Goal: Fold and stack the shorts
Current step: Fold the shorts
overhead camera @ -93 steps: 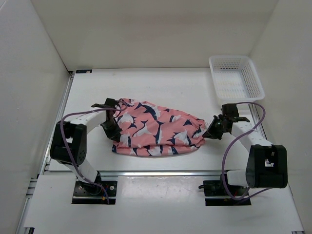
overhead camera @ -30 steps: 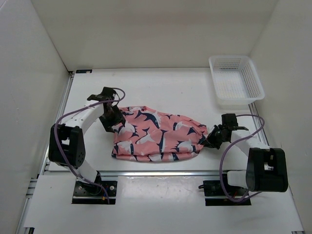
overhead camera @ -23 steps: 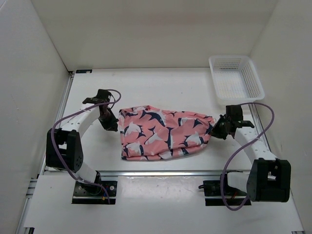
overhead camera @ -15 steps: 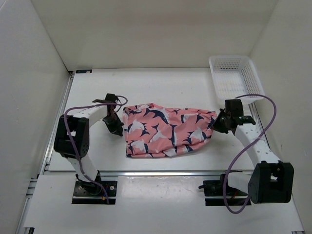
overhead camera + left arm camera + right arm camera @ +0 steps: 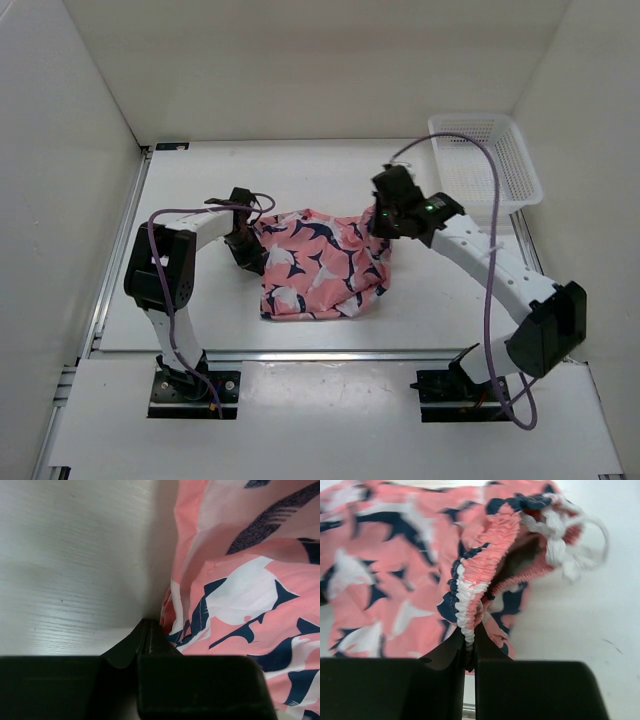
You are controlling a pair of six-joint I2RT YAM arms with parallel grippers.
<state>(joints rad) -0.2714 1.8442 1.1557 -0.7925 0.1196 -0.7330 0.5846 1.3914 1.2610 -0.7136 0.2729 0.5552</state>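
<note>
Swinging left over the last half second, the right gripper (image 5: 380, 224) has carried its end of the shorts (image 5: 320, 268) in toward the middle of the table (image 5: 190, 190). The cloth now lies in a narrower, doubled heap between the arms instead of spread wide.

From above I cannot see that gripper's fingertips; the wrist body covers them. Its own camera, somewhat blurred, settles it: the fingers are clenched on the gathered elastic waistband (image 5: 480, 562), lifting it so the opening gapes, with a white drawstring (image 5: 572, 542) looped off to the right.

My left gripper (image 5: 250, 257) sits at the heap's left edge. The overhead view is too small to show how its jaws stand. Its wrist camera shows them pressed together low over the table, the tip touching the shorts' hem, but I cannot tell whether any cloth is caught between them.

Only the overhead view shows the white mesh basket (image 5: 485, 160), at the far right corner, well apart from the shorts.
</note>
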